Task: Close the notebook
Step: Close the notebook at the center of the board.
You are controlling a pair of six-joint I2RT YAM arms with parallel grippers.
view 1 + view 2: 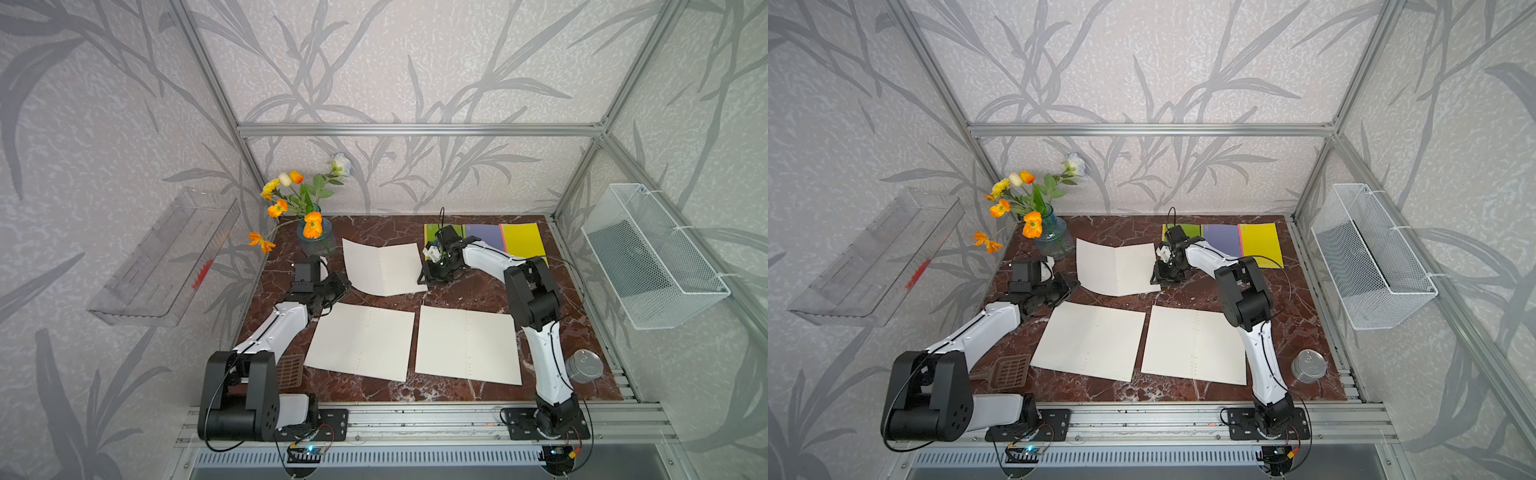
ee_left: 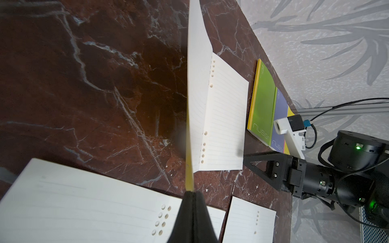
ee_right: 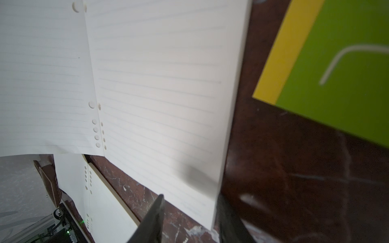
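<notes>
Left gripper (image 2: 190, 192): clamped tight on the yellow-backed edge of the notebook's left half, holding it raised.
Notebook (image 1: 382, 268): far centre of the table. The spread runs left to right and the spine far to near. The left half is tilted up, the right half flat.
Right gripper (image 3: 190, 196): jaws partly apart, straddling the right page's near corner, no grip visible.
Surface: dark red marble table (image 1: 457, 297), leaf-patterned walls (image 1: 415, 62).
Writing: green cover (image 2: 263, 105) reads "nusign".

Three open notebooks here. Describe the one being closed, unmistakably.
Start at the flower vase in the far left corner of the table. The notebook lies beside it, behind the two flat ones; only its left page is lifted.
</notes>
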